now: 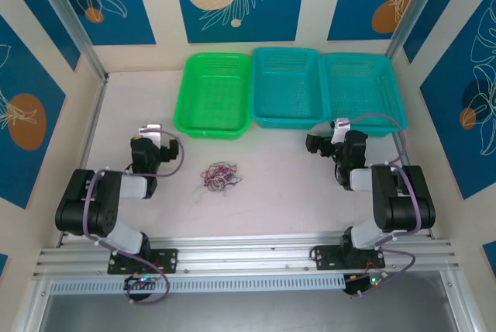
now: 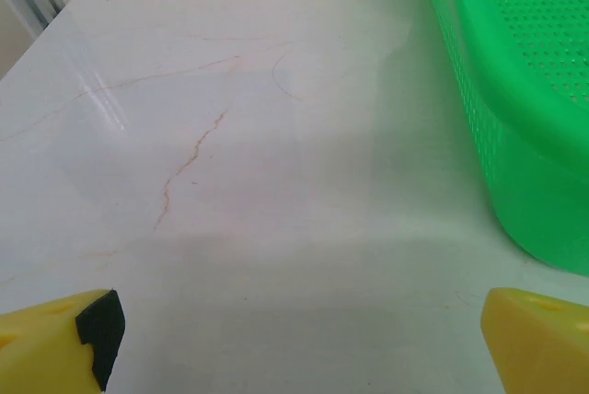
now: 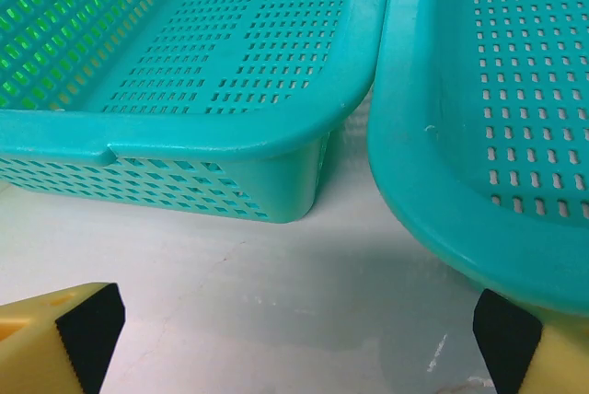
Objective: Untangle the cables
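The cables (image 1: 221, 176) lie as one small tangle of red-purple, black and pale wires on the white table, midway between the two arms. My left gripper (image 1: 153, 130) is to the left of the tangle and a little beyond it, pointing toward the baskets. In the left wrist view this gripper (image 2: 299, 348) is open, its yellow fingertips (image 2: 55, 343) far apart over bare table. My right gripper (image 1: 339, 125) is well to the right of the tangle, at the front of the teal baskets. In the right wrist view it (image 3: 294, 343) is open with nothing between its fingers (image 3: 64, 339).
Three baskets stand side by side at the back: a green basket (image 1: 211, 126) on the left, a teal basket (image 1: 288, 120) in the middle, and a second teal basket (image 1: 360, 57) on the right. The green basket's wall (image 2: 515, 136) is close to my left gripper. Both teal rims (image 3: 230, 136) are just ahead of the right one.
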`<state>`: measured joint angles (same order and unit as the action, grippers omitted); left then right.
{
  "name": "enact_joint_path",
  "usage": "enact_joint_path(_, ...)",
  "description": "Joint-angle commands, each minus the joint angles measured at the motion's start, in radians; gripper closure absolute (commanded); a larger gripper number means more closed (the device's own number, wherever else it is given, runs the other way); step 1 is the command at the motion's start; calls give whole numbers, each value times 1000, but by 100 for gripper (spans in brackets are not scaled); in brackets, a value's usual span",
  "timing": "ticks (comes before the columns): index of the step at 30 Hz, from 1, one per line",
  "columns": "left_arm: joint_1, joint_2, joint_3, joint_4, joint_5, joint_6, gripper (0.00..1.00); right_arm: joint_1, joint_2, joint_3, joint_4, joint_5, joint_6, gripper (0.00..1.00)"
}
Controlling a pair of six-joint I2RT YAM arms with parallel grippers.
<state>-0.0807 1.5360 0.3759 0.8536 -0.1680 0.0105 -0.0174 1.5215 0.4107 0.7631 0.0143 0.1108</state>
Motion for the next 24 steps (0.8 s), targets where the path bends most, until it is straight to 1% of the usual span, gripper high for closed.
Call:
enact_joint_path(1, -1, 1, -2, 32, 2, 8, 0, -1, -2, 17, 19, 0, -13, 1)
enact_joint_path(17, 0, 1, -2, 33, 2, 8, 0, -1, -4, 12, 27, 0, -13, 0)
enact_joint_path(19, 0, 0, -3, 34, 2, 8, 0, 3, -16, 8, 26, 24, -6, 2)
enact_joint_path(22, 0, -16, -11, 38, -4, 8, 0, 8, -107, -21, 5, 123, 28, 3)
enact_joint_path(23, -2, -37, -20, 38, -10, 7, 0, 7, -160, -27, -42, 155, 47, 3)
enact_joint_path(24, -4, -64, -31, 37, -23, 3, 0, 8, -232, -20, -125, 179, 75, 3)
